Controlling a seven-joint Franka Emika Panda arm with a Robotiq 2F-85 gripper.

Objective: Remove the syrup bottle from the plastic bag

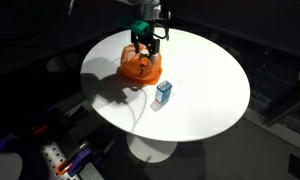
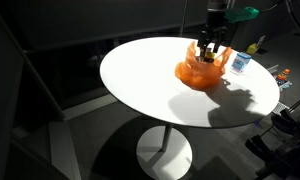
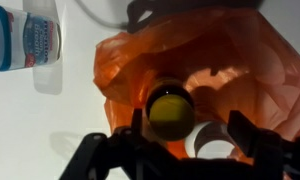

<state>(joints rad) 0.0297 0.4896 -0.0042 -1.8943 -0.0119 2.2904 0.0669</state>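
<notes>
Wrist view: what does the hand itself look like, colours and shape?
The hand is black, with two angular, jointed fingers. In an exterior view a green fitting sits just above it. I can't make out any markings.

Pincer point(image 3: 185, 128) downward, jaws wide apart.

Directly under the end effector point(image 3: 185, 135), thin orange plastic bag point(image 3: 240, 60): crinkled film, translucent, glossy on the folds. Inside it, dark round syrup bottle top point(image 3: 170, 108), smooth, dull yellowish sheen. Off to the end effector's side, small clear plastic bottle with blue label point(image 3: 28, 40), shiny. Beneath, round white tabletop point(image 1: 205, 95), smooth, near matt.
</notes>
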